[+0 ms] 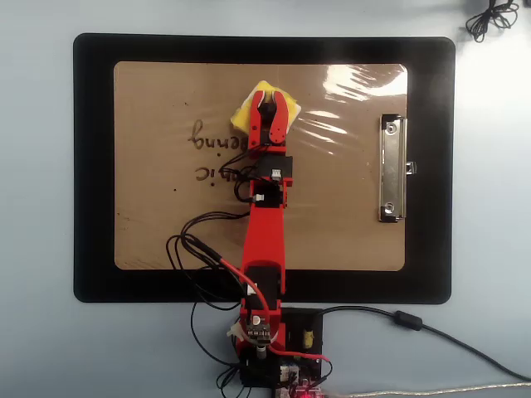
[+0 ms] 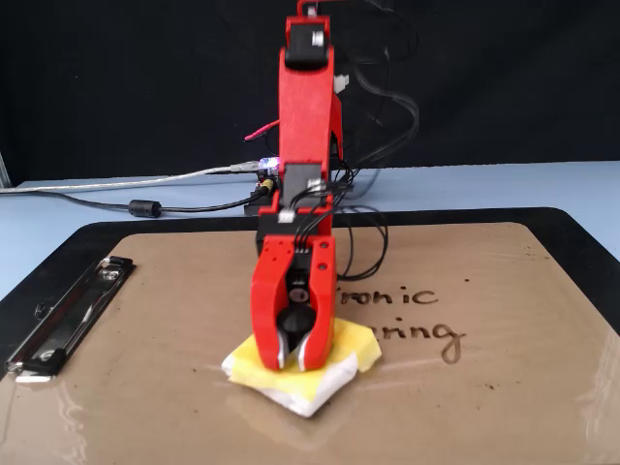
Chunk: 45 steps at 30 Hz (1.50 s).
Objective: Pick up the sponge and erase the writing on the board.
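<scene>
Sponge pinned flat to the brown board under the red arm's end effector, whose two jaws straddle the black knob at the pad's centre and appear to pinch it. In the overhead view the yellow pad sits at the far side of the board from the arm's base, touching the right-hand end of the upside-down writing, with the silver clip well apart to the right.

Several letters remain legible: "ronic" and a tail of the second line show beside the arm in the fixed view, and the rest lie under or behind the end effector.

The hazards, judged from this pose, are plain enough. The hold is on a small knob rather than on the pad's body, so a hard sideways sweep could twist the soft pad, fold a corner under, or pull it free of the jaws. Too little downward pressure would let it skate over the glossy surface and leave ink behind; too much could drag the board across the black mat beneath it on the pale blue worktop. The loose black cables trailing over the board near the arm might also snag as it swings toward the remaining words.
</scene>
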{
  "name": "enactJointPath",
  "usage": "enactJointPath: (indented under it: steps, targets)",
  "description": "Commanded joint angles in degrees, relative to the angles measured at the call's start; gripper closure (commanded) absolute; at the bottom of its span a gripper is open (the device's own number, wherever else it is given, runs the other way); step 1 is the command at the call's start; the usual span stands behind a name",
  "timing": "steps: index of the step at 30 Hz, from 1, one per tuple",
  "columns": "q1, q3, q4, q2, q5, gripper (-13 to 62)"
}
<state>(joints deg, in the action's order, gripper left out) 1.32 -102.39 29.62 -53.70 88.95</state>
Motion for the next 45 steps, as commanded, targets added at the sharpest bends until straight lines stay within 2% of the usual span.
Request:
enactJointPath:
  steps: [1, 5, 7, 9, 13, 15, 17, 21, 23, 24, 25, 29, 31, 33, 37, 39, 41, 45]
  targets:
    - [1.14, -5.89, -0.88, -3.25, -1.32, 57.3]
    - [0.97, -36.21, -1.05, -29.18, -1.49, 57.3]
    - [0.88, -45.35, -1.49, -38.23, -1.49, 57.3]
    - [0.97, -40.52, -1.58, -33.66, -1.58, 57.3]
    - [1.67, -14.59, -1.49, -10.46, -2.46, 57.3]
    - [1.32, -5.80, -1.93, -4.83, -2.46, 57.3]
    - [0.62, -9.93, -2.37, -6.86, -2.37, 57.3]
    - [-7.21, -38.14, -1.67, -29.09, -0.26, 57.3]
    - [-7.73, -46.23, -2.02, -39.64, 2.20, 57.3]
    - [-7.73, -46.41, -2.46, -40.34, 2.72, 57.3]
    - [-7.82, -45.18, -2.29, -38.06, 2.72, 57.3]
    - [-7.82, -19.25, -1.58, -12.66, 2.72, 57.3]
    - [-7.91, -10.72, -1.85, -7.12, 2.55, 57.3]
    - [-8.09, -14.94, -2.11, -10.90, 2.46, 57.3]
    - [-10.90, -42.36, -2.29, -35.60, 2.46, 57.3]
    - [-12.13, -48.78, -2.46, -43.86, 2.72, 57.3]
    - [-12.39, -47.99, -3.25, -41.75, 2.55, 57.3]
    - [-12.22, -20.39, -2.72, -15.12, 2.46, 57.3]
